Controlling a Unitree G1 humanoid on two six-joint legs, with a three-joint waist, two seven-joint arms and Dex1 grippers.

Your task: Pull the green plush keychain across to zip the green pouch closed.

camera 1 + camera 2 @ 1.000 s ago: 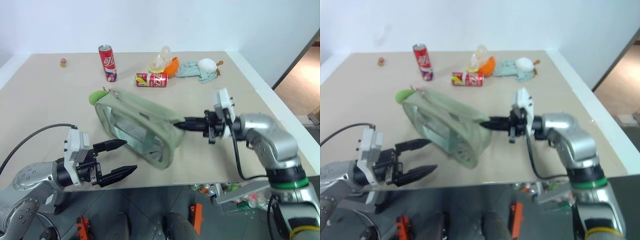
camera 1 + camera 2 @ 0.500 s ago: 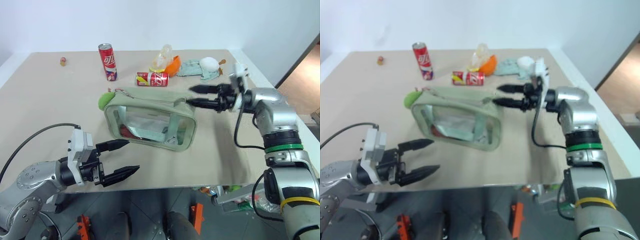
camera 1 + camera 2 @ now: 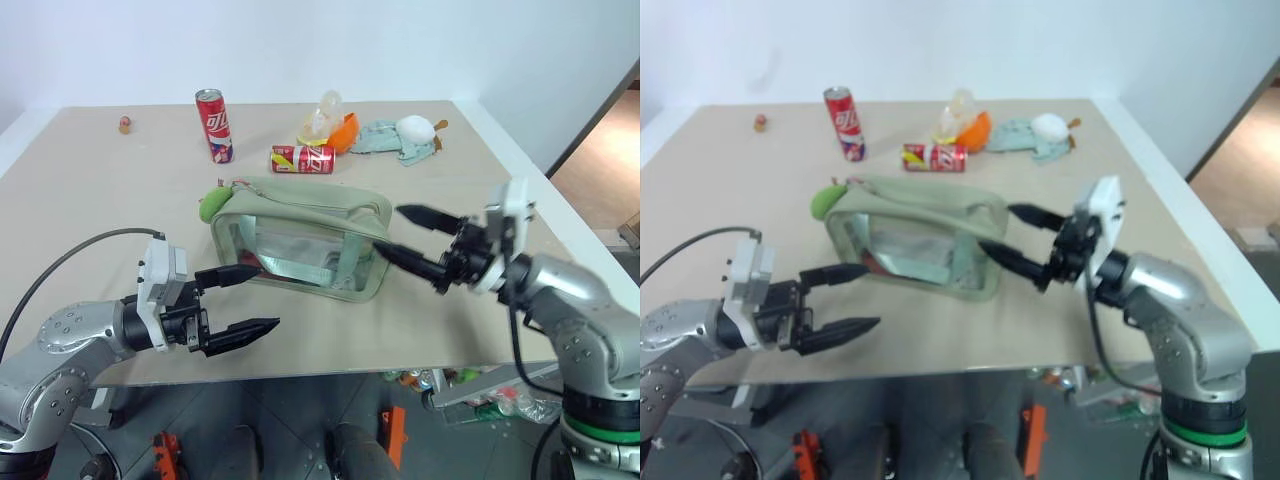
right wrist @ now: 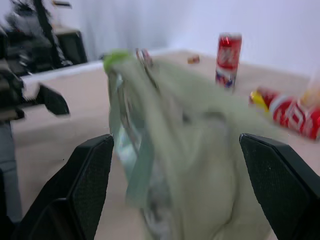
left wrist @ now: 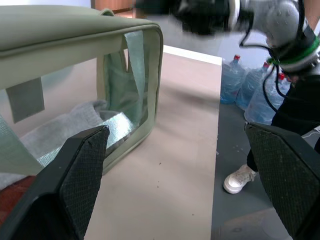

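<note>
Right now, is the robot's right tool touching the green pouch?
Cannot tell. In the left eye view the open right tool has its lower fingertip overlapping the green pouch at its end, with no plain gap or contact; the right wrist view is blurred.

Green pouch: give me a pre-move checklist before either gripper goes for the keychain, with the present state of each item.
1. Green pouch resting on the table, free of both grippers: ok.
2. Green plush keychain in view at the pouch's left end, nothing covering it: ok.
3. Left gripper open and empty, near the pouch's front left corner: ok.
4. Right gripper open and empty, off the pouch's right end: ok.
5. Zip already closed along the top: cannot tell.
6. Lying red can and upright red can stand apart behind the pouch, clear of the zip line: ok.
</note>
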